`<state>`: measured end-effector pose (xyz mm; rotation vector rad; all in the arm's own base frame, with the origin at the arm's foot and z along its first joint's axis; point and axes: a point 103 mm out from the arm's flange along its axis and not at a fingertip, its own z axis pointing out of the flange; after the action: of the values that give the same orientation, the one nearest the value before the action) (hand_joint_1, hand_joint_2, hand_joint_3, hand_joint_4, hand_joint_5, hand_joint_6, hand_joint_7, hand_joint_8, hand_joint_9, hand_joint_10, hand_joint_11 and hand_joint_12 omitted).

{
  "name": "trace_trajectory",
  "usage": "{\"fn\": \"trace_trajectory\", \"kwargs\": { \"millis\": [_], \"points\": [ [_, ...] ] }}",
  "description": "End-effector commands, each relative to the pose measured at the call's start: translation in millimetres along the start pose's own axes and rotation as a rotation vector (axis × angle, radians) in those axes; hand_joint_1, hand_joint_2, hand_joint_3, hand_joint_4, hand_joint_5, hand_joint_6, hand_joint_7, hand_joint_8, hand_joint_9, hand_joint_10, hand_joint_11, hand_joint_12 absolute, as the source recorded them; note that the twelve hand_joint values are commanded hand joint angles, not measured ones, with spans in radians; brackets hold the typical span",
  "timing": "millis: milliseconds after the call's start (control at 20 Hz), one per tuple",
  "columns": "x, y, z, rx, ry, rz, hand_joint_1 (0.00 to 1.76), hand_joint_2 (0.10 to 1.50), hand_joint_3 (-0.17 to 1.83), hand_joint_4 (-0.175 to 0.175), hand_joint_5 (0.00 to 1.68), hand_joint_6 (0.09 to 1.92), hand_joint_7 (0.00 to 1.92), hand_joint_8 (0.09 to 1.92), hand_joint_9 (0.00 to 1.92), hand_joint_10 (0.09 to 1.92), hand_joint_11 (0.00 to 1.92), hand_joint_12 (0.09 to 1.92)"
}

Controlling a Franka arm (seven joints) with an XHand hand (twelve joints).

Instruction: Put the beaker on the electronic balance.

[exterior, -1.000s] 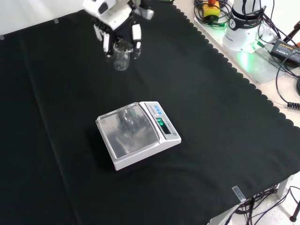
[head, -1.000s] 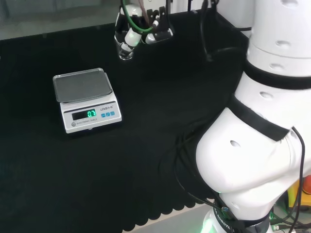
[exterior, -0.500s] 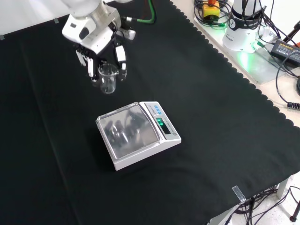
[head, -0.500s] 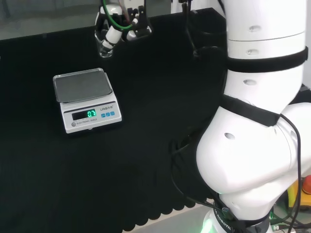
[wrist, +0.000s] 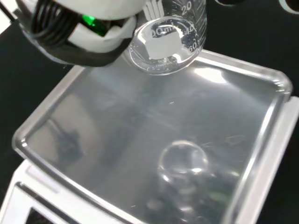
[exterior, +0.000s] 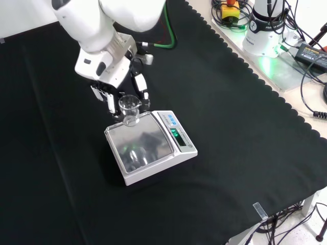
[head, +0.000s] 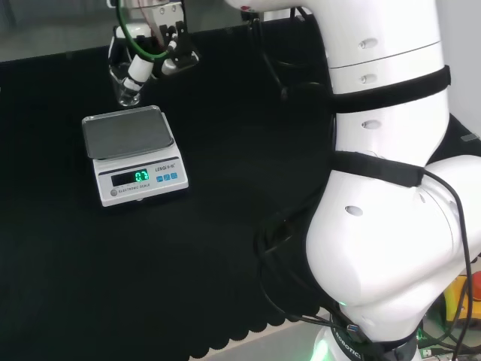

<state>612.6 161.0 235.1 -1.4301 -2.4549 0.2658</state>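
In the front view, the black and white hand has its fingers curled round the small clear glass beaker, held upright in the air above the far edge of the white electronic balance's metal pan.

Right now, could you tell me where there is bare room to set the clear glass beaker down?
The steel pan of the white electronic balance is bare. The beaker, in the hand, hangs at its far edge. Black cloth around the balance is free; cables crowd the bench edge.

beaker: clear glossy glass | balance pan: shiny smooth metal | cloth: matt black
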Motion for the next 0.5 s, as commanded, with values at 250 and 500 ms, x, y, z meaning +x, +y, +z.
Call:
{"fn": "trace_trajectory", "kwargs": {
  "millis": [250, 500],
  "points": [
    [9, 6, 31, 0.044, 0.013, -0.039, 1.14, 0.62, 0.68, 0.175, 1.35, 0.55, 1.75, 0.31, 1.92, 0.26, 1.34, 0.82],
    [8, 16, 45, 0.068, 0.025, -0.054, 1.14, 0.62, 0.69, 0.175, 1.35, 0.55, 1.75, 0.30, 1.92, 0.26, 1.34, 0.82]
  ]
}}
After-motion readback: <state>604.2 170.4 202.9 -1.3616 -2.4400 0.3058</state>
